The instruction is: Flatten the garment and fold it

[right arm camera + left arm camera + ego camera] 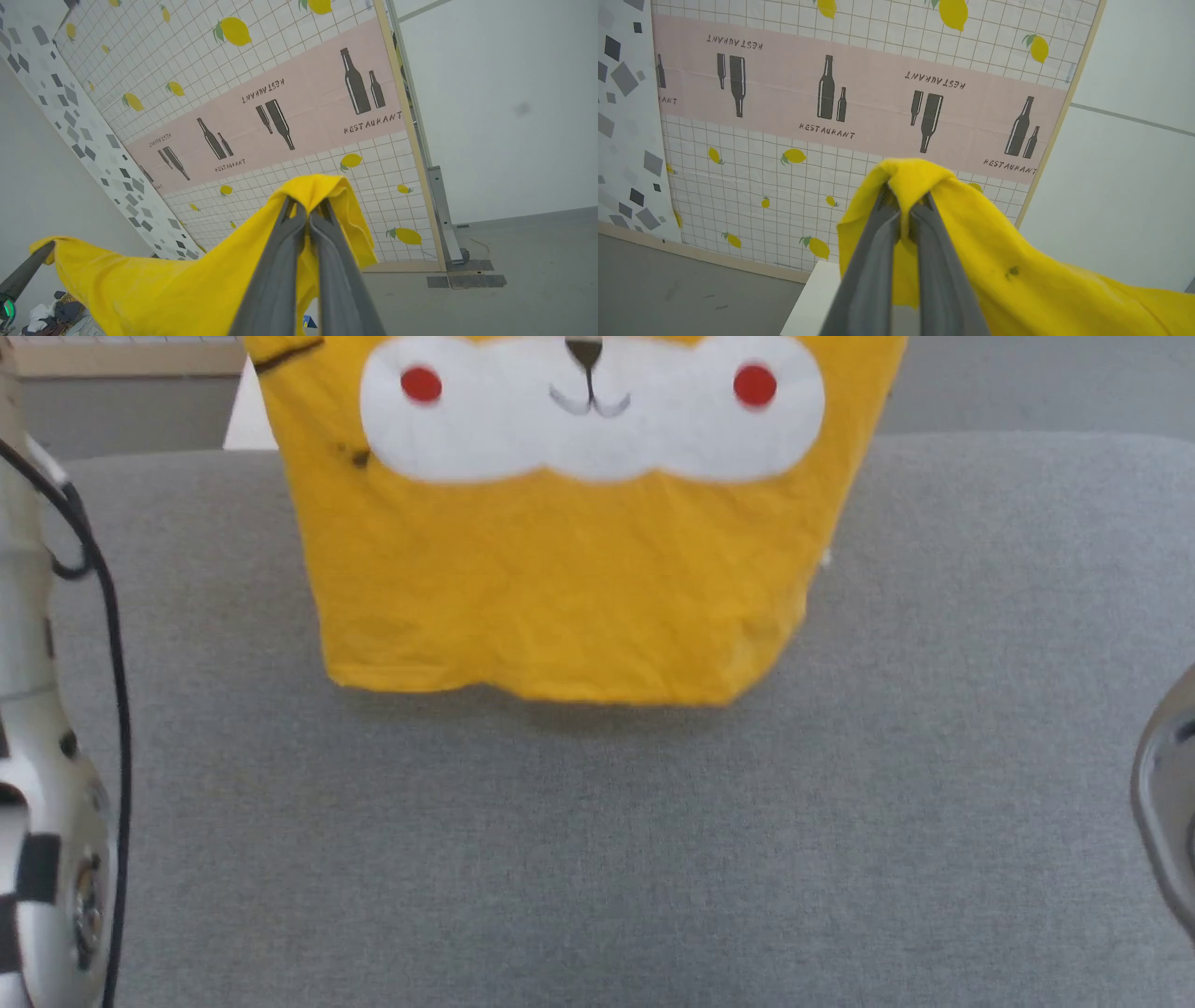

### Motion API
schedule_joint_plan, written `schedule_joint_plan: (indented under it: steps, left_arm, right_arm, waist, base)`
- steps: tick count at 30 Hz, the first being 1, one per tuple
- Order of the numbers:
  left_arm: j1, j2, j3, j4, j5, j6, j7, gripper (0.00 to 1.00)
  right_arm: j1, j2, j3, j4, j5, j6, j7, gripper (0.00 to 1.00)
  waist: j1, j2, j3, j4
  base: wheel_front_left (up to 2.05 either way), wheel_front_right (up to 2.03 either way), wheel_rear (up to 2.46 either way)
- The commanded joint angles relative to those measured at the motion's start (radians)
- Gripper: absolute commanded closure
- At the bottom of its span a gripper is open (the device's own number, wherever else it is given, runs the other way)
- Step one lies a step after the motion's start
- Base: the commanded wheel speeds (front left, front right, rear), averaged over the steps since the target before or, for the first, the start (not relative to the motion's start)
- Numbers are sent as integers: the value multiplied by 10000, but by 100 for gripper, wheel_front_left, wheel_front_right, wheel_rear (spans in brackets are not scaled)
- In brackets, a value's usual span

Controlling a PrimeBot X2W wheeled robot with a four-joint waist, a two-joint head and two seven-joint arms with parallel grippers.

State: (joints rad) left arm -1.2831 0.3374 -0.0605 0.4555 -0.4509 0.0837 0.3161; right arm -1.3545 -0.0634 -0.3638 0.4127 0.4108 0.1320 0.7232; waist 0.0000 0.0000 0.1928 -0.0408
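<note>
T-shirt [560, 579] hangs face-print toward me, hem at or just above grey table [597, 859] | left gripper [906, 198] clamped on one top end, right gripper [307, 206] clamped on the other | I judge its width runs arm to arm, neither nearer; lower both together.

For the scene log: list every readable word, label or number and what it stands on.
"RESTAURANT": upright, repeated on the pink band of the wall panel.
"RESTAURANT": upside down, same band.
"ANT": that word cut off at the band's end.
The garment: a cartoon face, no words.
</note>
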Motion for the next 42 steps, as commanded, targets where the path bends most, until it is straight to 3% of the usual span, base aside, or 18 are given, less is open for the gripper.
schedule_joint_plan:
  steps: [1, 4, 12, 21, 28, 33, 38, 42]
  left_arm:
    - [-404, 51, -74, 194, 89, 9, -28, 100]
    - [-1244, 209, -192, 563, 375, 119, -163, 100]
    - [-3061, 135, -145, 715, 682, 304, -1747, 100]
    - [-2765, -141, 16, 1491, 295, 57, -2731, 100]
    - [-1747, -748, 150, 2318, -354, -422, -3374, 100]
    - [-588, -1155, 321, 2654, -951, -1044, -3848, 100]
    - [1168, -1423, 247, 2534, -1268, -1604, -4333, 100]
    - [3118, -1706, -59, 2158, -1320, -1738, -4301, 100]
  right_arm:
    - [-461, 44, -43, 223, -169, -13, -236, 100]
    - [-1498, 110, -60, 818, -613, -13, -796, 100]
    - [-3825, 128, -9, 2493, -995, -13, -2937, 100]
    - [-4055, 130, 463, 3473, -762, -13, -3889, 100]
    - [-2709, -155, 977, 3254, 12, -13, -3952, 100]
    - [-1062, -484, 1381, 2648, 805, -13, -3837, 100]
    - [1333, -572, 1509, 1610, 1925, -13, -3594, 100]
    - [4004, -677, 1696, 304, 2928, -13, -3159, 100]
  waist:
    - [0, 0, 671, -283]
    - [0, 0, 1410, -404]
    - [0, 0, 3127, -342]
    - [0, 0, 3991, 73]
    - [0, 0, 3599, 519]
    - [0, 0, 2641, 834]
    - [0, 0, 1283, 1110]
    - [0, 0, 150, 1369]
  base:
    - [0, 0, 0]
    - [0, 0, 0]
    - [0, 0, 0]
    - [0, 0, 0]
    - [0, 0, 0]
    - [0, 0, 0]
    - [0, 0, 0]
    - [0, 0, 0]
